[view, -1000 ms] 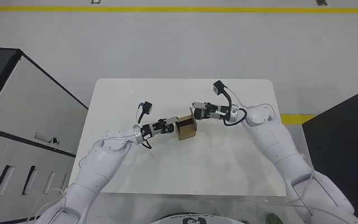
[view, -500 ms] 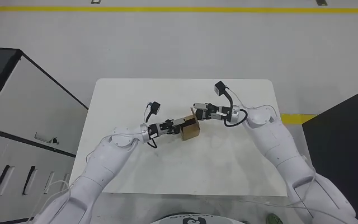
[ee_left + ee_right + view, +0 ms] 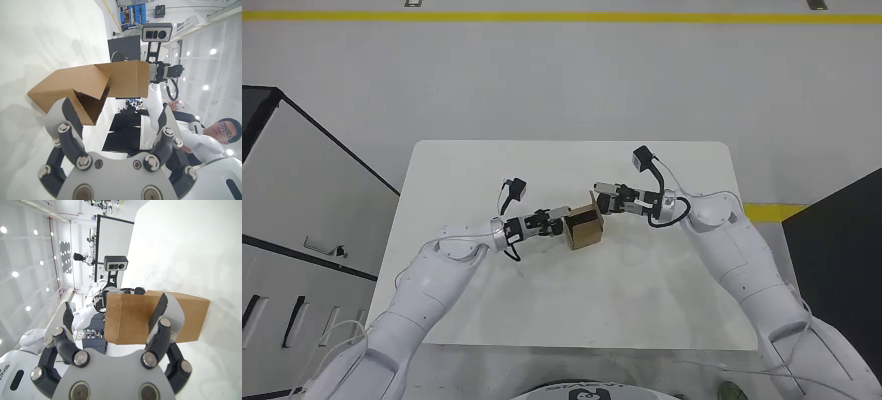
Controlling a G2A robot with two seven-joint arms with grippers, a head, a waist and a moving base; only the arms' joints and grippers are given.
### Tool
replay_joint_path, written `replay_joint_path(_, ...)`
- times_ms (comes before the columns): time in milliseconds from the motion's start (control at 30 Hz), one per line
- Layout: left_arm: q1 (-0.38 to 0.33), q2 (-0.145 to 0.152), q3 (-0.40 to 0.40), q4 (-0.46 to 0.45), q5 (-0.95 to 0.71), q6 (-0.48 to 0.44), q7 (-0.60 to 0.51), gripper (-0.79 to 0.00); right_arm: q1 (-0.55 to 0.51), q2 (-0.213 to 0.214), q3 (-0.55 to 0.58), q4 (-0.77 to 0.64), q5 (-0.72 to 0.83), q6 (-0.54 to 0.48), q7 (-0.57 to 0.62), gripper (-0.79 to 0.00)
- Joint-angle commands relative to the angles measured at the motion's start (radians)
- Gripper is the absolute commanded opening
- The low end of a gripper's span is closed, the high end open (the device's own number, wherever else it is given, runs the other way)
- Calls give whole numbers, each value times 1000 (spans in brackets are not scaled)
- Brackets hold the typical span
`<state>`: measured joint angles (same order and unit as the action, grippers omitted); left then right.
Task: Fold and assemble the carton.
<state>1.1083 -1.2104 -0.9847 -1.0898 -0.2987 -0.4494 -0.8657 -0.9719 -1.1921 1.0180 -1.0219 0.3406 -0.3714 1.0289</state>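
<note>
White table [image 3: 662, 300] bears carton [image 3: 585, 228] beside left end effector [image 3: 556, 220].

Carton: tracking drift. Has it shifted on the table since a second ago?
Yes. The carton slid slightly toward the table's right edge, seen from the top view.

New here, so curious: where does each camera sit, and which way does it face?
Top view: above the arms, looking down at the table; both arms meet at the box.
Left wrist view: on the left arm, looking past its open left pincer at the box's loose flaps.
Right wrist view: on the right arm, looking past its open right pincer at the box's plain side.
Both wrist views share the box, seen from opposite sides, each with the other arm behind.
</note>
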Motion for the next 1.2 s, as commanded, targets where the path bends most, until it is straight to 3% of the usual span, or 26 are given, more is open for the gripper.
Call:
replay_joint_path(0, -1, 0, 2, 0, 0, 0, 0, -785, 0, 0, 0, 0, 0, 0, 0, 0)
replay_joint_path(500, 33, 6, -32, 25, -70, 54, -7, -785, 0, 0, 0, 0, 0, 0, 0, 0)
replay_joint_path(933, 25, 13, -41, 48, 12, 111, 36, -785, 0, 0, 0, 0, 0, 0, 0, 0)
replay_joint_path(1067, 23, 7, -19, 56, 57, 214, 98, -785, 0, 0, 0, 0, 0, 0, 0, 0)
replay_joint_path(1167, 19, 0, -3, 67, 44, 225, 91, -785, 0, 0, 0, 0, 0, 0, 0, 0)
